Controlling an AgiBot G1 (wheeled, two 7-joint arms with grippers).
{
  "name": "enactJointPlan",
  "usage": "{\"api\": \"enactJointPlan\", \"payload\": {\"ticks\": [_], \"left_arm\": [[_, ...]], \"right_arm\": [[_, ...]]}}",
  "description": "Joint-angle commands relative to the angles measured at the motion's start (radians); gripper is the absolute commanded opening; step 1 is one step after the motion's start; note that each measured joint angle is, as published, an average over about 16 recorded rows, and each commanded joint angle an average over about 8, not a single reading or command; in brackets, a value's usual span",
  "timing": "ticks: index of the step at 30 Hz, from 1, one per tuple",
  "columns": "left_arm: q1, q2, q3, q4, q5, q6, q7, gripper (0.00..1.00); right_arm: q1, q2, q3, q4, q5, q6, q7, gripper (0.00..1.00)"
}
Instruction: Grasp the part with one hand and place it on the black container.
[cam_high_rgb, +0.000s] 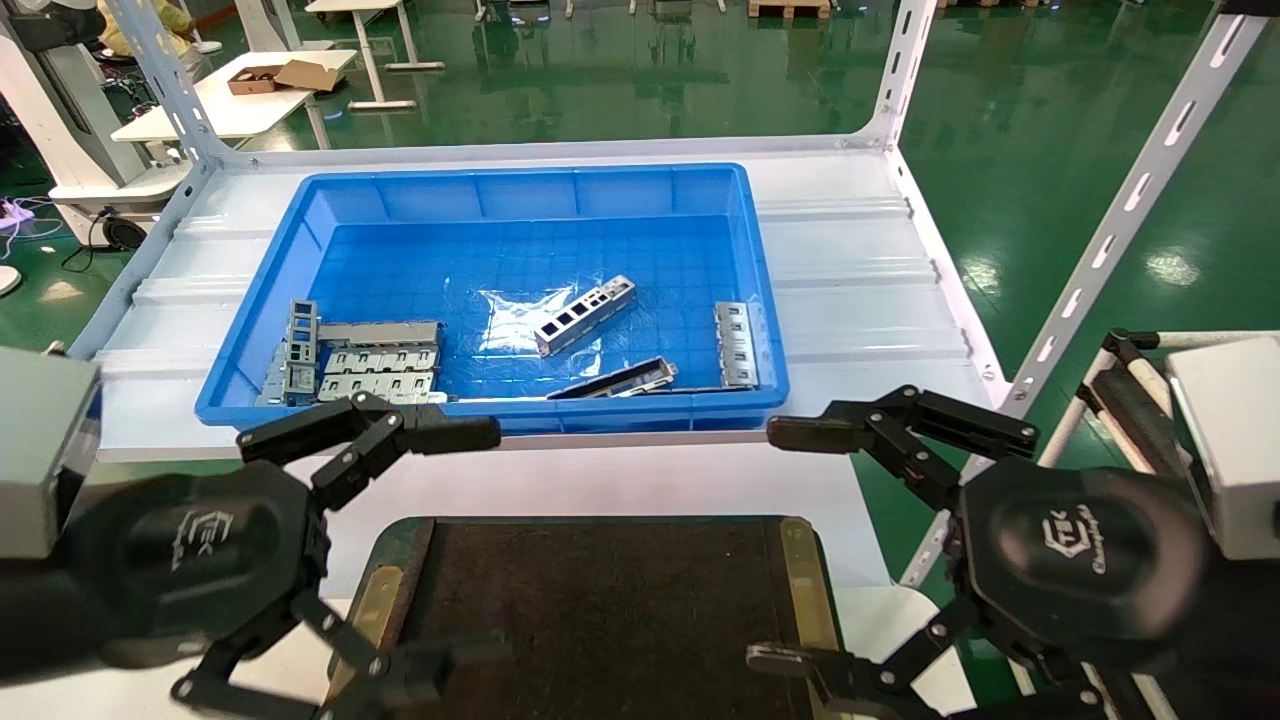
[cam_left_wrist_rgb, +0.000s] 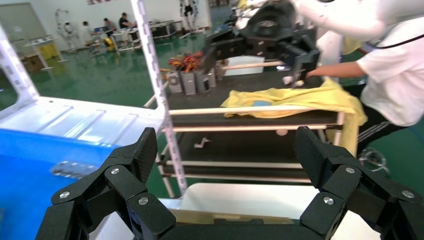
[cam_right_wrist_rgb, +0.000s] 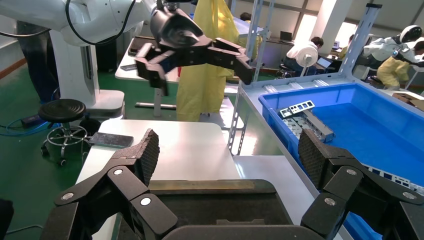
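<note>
The part, a slim silver strip with a row of four rectangular openings, lies in the middle of the blue bin. A similar strip lies along the bin's right wall. The black container sits on the white table in front of the bin, brass strips on both sides; it also shows below the right wrist. My left gripper hovers open over the container's left edge. Over its right edge my right gripper is open too. Neither holds anything.
Wider slotted grey plates are stacked in the bin's near-left corner, and a darker bar leans at its front wall. The bin stands on a white shelf with perforated uprights. A person stands by a cart on my right.
</note>
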Motion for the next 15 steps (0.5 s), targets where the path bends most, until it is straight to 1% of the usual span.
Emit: {"api": "enactJointPlan", "payload": {"ticks": [1,9,15], "left_arm": [[-0.002,-0.001,-0.001,0.0,0.008,-0.012,0.002,1.0],[-0.057,0.049,0.028,0.031,0.101,-0.119,-0.024,1.0],[-0.131,0.131,0.075,0.11,0.215,-0.227,-0.036,1.0]], "right_arm": [[0.0,0.0,0.0,0.0,0.0,0.0,0.0,1.0],[0.0,0.0,0.0,0.0,0.0,0.0,0.0,1.0],[0.0,0.0,-0.001,0.0,0.0,0.0,0.0,1.0]]}}
